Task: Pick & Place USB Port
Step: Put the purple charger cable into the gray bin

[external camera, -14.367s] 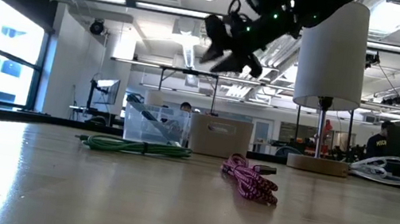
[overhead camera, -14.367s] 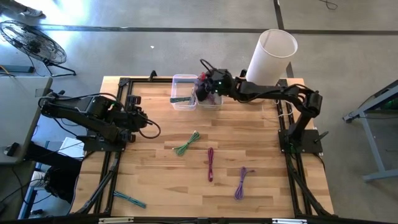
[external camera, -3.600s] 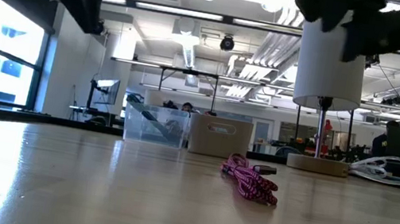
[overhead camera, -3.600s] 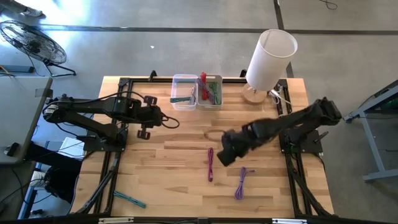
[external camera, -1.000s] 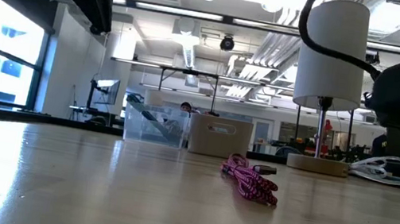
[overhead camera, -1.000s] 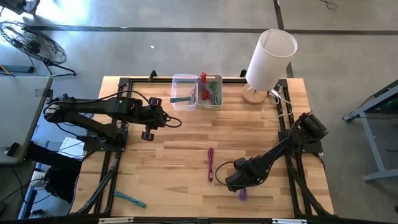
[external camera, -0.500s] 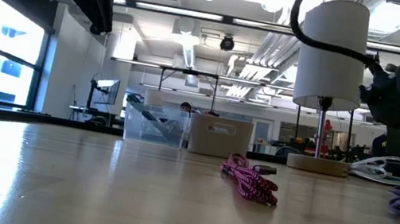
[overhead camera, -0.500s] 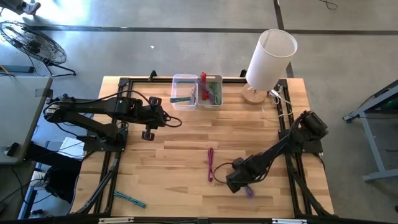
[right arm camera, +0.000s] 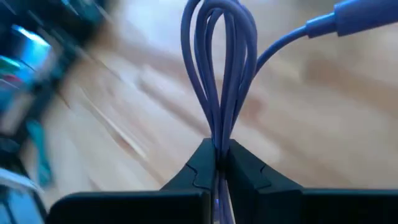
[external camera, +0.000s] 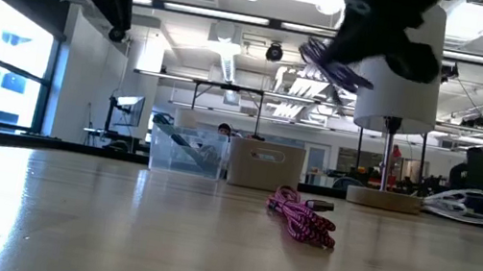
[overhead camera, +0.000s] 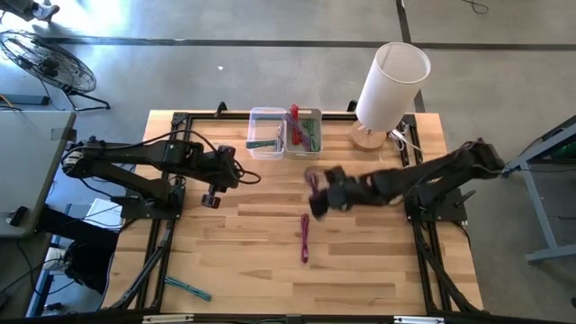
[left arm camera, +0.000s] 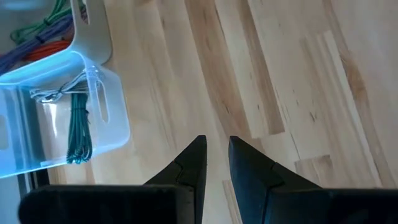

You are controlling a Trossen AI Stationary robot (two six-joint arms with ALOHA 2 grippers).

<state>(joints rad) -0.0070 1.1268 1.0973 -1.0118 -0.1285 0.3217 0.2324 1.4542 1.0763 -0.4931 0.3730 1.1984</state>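
The right gripper (overhead camera: pixel 317 200) hangs in the air over the middle of the wooden table (overhead camera: pixel 270 270), with its fingers pinched tight on a looped purple cable (right arm camera: pixel 219 81); in the right wrist view the loops stand up from between the two dark fingers (right arm camera: pixel 202 163), and one end of the cable runs off to the side. In the low view the same purple cable (external camera: pixel 330 64) shows lifted well above the tabletop, in front of the white lamp shade (external camera: pixel 404 79). A pink cable (overhead camera: pixel 305 237) lies flat on the table, just in front of the right gripper and apart from it. At the back edge of the table stand two bins side by side: the left bin (overhead camera: pixel 265 131) holds a green cable, and the right bin (overhead camera: pixel 306 131) holds a bundle of red, green and purple cables. The left gripper (overhead camera: pixel 212 191) waits over the left part of the table, near the bins; in the left wrist view its fingers (left arm camera: pixel 198 163) stand a narrow gap apart with nothing between them. A teal cable (overhead camera: pixel 187 287) lies near the front left corner.
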